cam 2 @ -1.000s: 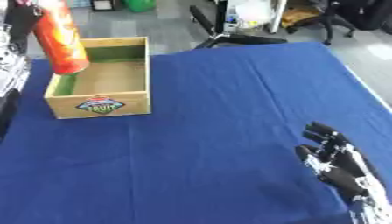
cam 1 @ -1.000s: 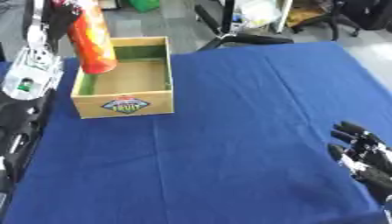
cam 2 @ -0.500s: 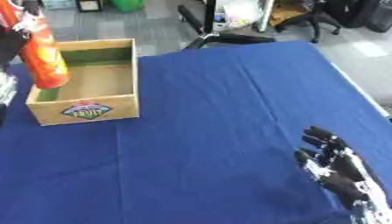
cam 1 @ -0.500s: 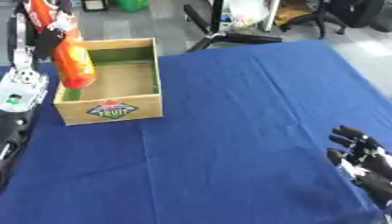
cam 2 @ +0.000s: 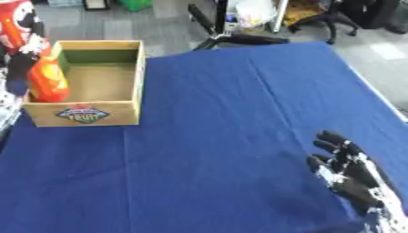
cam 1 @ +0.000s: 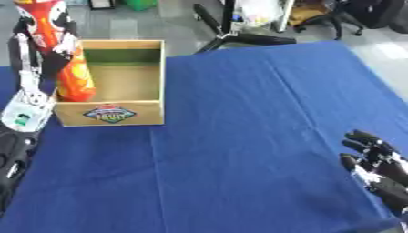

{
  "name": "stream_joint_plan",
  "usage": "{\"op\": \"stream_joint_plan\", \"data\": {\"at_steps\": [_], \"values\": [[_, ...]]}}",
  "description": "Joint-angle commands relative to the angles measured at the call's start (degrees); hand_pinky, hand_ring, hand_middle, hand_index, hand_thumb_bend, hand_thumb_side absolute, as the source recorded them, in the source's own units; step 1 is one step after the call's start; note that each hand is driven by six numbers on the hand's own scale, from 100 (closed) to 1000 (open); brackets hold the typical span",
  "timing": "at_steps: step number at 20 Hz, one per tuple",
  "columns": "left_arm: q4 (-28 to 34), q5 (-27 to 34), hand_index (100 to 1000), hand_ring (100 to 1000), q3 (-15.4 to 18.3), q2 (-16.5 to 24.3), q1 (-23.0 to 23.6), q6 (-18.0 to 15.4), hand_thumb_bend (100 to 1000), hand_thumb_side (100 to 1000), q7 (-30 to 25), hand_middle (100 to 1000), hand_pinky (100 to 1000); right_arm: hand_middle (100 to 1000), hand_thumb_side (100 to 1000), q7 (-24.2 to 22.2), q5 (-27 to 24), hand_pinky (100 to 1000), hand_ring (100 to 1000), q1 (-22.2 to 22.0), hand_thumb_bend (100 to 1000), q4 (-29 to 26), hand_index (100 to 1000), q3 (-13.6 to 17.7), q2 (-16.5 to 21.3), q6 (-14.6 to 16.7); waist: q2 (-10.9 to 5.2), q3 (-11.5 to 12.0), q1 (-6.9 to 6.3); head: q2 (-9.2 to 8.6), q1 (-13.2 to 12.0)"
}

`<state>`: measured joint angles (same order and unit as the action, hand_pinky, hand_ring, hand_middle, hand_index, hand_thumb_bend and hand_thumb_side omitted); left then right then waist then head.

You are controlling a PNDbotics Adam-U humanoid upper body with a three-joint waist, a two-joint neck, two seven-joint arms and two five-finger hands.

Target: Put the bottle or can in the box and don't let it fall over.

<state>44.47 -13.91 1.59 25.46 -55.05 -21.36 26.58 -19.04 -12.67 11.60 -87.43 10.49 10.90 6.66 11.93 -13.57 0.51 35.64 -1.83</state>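
Now orange bottle [cam 1: 70, 68] lower, inside the box [cam 1: 119, 113].

I see a blue cloth [cam 1: 255, 118] covering the table, with faint crease lines running across it; its far edge crosses the view at about 12 o'clock and its right edge slants down toward 3 o'clock. Beyond the far edge, grey floor [cam 1: 151, 25]. At 12 o'clock a black chair base [cam 1: 239, 36] lies just past the cloth edge, legs spread. At about 1 o'clock, a pale bag-like shape [cam 1: 257, 12]; I cannot make out what it is. Toward 2 o'clock, a black office chair [cam 1: 359, 13] stands on the floor. At 11 o'clock, top edge, a green object [cam 1: 142, 4], cut off by the frame.
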Motion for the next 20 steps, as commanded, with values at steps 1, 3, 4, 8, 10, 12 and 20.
{"op": "stream_joint_plan", "data": {"at_steps": [1,3,4,8,10,12,20], "values": [[1.8,-0.3,739,566,-0.5,0.42,-1.06,-0.55,100,485,-0.48,571,548,836,112,-0.2,-0.26,807,896,0.57,418,-0.48,856,0.02,1.27,0.13,-1.15,0.15,0.14,0.11,0.27],[2.37,-0.53,775,620,-0.99,0.25,-0.79,-0.64,135,497,-1.54,632,576,835,110,-0.12,-0.25,807,896,0.55,415,-0.53,855,0.09,1.19,0.14,-1.25,0.27,0.18,0.15,0.37],[2.75,-0.76,795,666,-1.24,0.22,-0.45,-0.67,175,498,-2.19,686,593,835,109,-0.11,-0.22,807,896,0.52,415,-0.57,855,0.11,1.15,0.14,-1.32,0.35,0.19,0.21,0.44],[6.06,-0.83,874,834,-2.3,0.85,2.3,-0.28,292,532,-4.95,860,669,835,108,0.11,-0.19,807,896,0.13,414,-0.67,855,0.36,1.11,0.08,-1.61,0.88,0.14,0.47,0.94],[8.78,-0.75,905,896,-3.0,1.44,4.31,0.68,330,558,-7.06,919,711,835,108,0.33,-0.19,807,896,-0.14,414,-0.7,855,0.56,1.17,0.07,-1.87,1.4,0.07,0.66,1.22],[12.21,-0.47,924,945,-3.53,1.98,6.59,2.01,372,590,-8.98,967,740,835,108,0.45,-0.18,807,896,-0.32,414,-0.83,855,0.64,1.14,0.02,-2.08,1.95,-0.03,0.74,1.46],[26.76,1.53,960,1000,-4.88,2.75,15.7,9.23,435,713,-14.78,1000,791,834,110,0.58,-0.01,806,895,-1.02,414,-1.1,854,0.77,0.97,-0.24,-3.12,3.97,0.07,1.24,2.39]]}}
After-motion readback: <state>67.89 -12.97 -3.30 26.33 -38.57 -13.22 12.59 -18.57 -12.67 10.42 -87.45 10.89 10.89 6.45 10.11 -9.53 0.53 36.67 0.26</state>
